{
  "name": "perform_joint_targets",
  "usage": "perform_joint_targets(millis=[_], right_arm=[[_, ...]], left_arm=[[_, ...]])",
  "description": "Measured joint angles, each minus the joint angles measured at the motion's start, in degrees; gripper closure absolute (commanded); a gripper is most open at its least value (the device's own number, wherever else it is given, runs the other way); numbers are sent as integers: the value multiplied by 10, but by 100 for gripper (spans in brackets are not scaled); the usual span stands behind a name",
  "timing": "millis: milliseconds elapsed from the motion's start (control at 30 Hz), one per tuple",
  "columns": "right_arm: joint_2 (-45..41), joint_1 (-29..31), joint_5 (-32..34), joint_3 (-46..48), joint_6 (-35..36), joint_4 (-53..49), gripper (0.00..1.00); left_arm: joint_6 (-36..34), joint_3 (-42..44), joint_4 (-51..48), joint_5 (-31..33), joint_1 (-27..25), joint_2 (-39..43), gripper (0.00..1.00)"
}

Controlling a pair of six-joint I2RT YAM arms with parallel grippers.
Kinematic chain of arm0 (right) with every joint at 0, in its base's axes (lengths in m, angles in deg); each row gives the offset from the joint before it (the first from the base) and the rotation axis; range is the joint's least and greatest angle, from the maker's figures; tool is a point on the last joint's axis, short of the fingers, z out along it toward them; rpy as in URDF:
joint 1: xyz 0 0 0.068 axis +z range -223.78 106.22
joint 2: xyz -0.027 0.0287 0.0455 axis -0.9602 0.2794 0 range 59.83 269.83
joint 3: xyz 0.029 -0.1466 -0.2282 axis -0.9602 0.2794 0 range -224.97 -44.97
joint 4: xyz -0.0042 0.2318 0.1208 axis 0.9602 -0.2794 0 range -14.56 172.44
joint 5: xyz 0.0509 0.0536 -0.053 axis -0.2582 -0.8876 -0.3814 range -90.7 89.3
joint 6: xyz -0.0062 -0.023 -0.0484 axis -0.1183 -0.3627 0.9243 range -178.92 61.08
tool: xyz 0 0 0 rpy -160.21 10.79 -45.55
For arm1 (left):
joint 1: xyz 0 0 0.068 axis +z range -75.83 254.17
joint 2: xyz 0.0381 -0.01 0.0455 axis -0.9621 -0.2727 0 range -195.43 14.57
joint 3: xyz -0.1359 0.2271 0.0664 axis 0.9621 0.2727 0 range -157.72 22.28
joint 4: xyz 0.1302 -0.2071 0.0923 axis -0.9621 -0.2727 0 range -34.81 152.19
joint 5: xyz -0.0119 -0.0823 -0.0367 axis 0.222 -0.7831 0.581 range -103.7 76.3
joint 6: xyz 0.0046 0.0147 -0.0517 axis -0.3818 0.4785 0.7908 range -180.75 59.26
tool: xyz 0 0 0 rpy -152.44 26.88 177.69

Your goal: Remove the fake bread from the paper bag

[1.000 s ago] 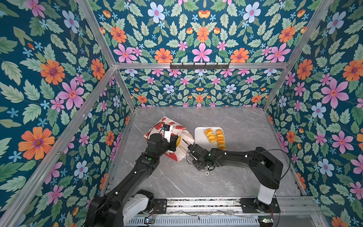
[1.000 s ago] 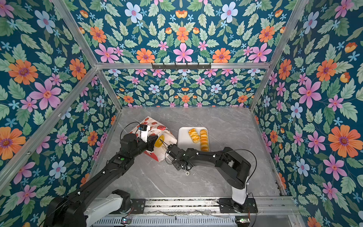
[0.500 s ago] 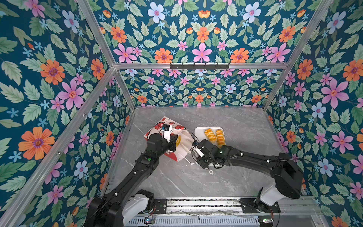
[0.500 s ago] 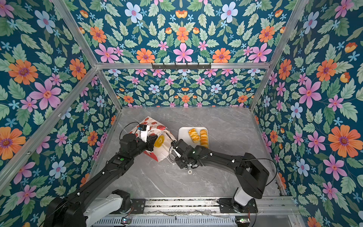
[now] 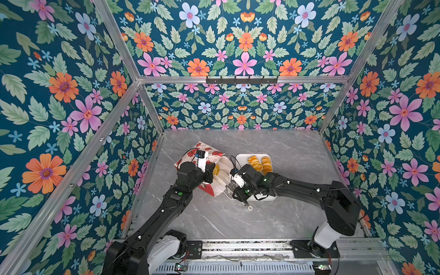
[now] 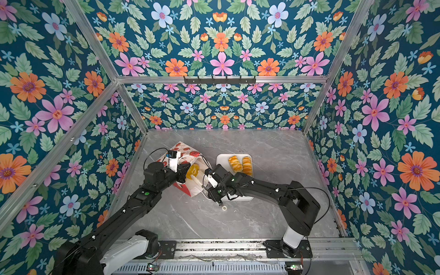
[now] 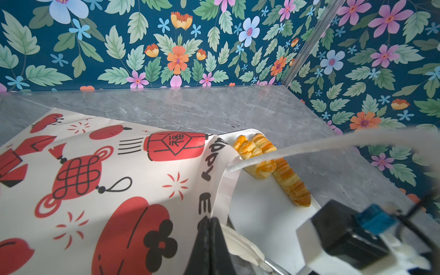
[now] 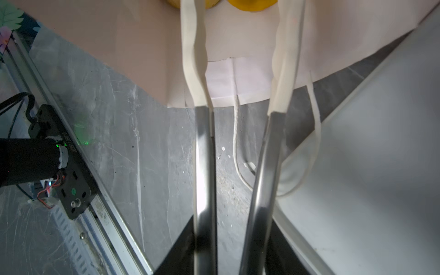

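Your left pincer (image 7: 209,229) is clamped on the paper bag (image 7: 107,178) rim. Right pincer (image 8: 240,14) holds tongs, their tips apart inside the bag's mouth (fake bread (image 6: 192,172) just beyond, contact unclear).

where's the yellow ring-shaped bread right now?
In both top views the ring bread lies just inside the open mouth of the paper bag, slightly left of centre on the table, with the white tray close on its right.
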Motion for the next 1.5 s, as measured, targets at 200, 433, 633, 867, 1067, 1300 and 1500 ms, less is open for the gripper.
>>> perform_joint_targets(millis=[200, 433, 633, 867, 1067, 1300, 1500], right_arm=[[16, 7, -1, -11, -17, 8, 57], [37, 11, 3, -16, -32, 18, 57], [32, 15, 6, -12, -32, 19, 57], [-37, 15, 48, -3, -31, 10, 57], [-40, 17, 74, -5, -27, 6, 55], [-8, 27, 84, -32, -28, 13, 55], [8, 32, 89, -46, -34, 19, 54]], left_arm=[[0, 0, 0, 0, 0, -2, 100], [0, -2, 0, 0, 0, -5, 100], [0, -2, 0, 0, 0, -4, 100], [0, -2, 0, 2, 0, 0, 100], [0, -2, 0, 2, 0, 0, 100], [0, -2, 0, 2, 0, 0, 100], [0, -3, 0, 2, 0, 0, 100]])
